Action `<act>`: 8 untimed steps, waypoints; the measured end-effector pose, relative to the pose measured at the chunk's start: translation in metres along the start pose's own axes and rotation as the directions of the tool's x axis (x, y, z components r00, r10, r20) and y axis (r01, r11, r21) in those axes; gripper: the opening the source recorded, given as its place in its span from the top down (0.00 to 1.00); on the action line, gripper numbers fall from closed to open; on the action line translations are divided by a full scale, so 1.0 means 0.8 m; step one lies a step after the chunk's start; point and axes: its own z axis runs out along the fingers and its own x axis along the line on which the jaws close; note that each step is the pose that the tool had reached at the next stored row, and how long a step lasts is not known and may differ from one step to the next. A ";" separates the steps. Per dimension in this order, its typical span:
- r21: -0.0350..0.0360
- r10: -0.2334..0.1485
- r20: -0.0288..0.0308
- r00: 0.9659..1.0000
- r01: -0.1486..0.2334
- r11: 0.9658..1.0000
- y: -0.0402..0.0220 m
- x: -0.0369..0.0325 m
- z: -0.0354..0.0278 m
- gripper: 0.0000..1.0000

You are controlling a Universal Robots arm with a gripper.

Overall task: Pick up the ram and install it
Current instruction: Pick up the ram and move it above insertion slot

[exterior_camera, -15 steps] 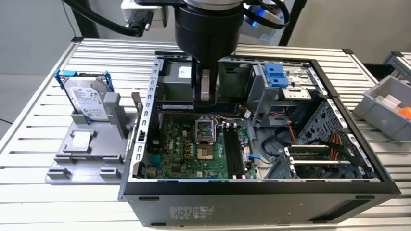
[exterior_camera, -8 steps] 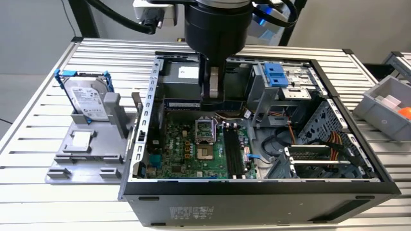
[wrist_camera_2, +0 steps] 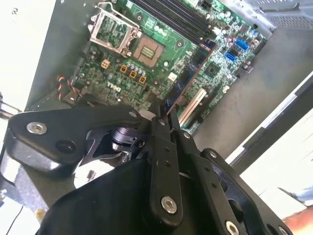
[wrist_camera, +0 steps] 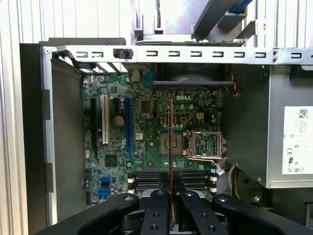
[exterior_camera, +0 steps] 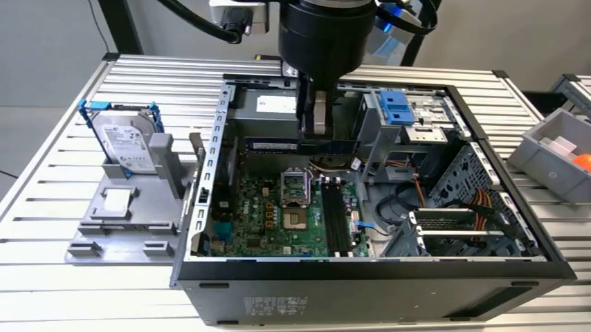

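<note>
My claw is clamped flat on the ram, gripping the thin blue board at mid-length so the stick juts out level to either side of my fingers. It hangs over the open computer case, inside the outline of its sheet-metal walls. In the first wrist view the ram shows edge-on as a thin line above the green motherboard. Below my claw lie the long black memory slots and the square metal CPU socket. Beside me rises the grey power supply. The case stands on a ribbed aluminium bench.
</note>
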 end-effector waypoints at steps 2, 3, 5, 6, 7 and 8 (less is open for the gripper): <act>0.000 0.001 0.000 1.000 -0.001 1.000 -0.0029 -0.0038 0.0001 1.00; 0.000 0.002 0.000 1.000 -0.002 1.000 -0.0042 -0.0056 0.0002 1.00; 0.000 0.004 0.000 1.000 -0.004 1.000 -0.0067 -0.0093 0.0003 1.00; 0.000 0.005 0.000 1.000 -0.005 1.000 -0.0079 -0.0111 0.0003 1.00; 0.000 0.006 0.000 1.000 -0.006 1.000 -0.0090 -0.0128 0.0004 1.00; 0.000 0.008 0.000 1.000 -0.008 1.000 -0.0100 -0.0144 0.0004 1.00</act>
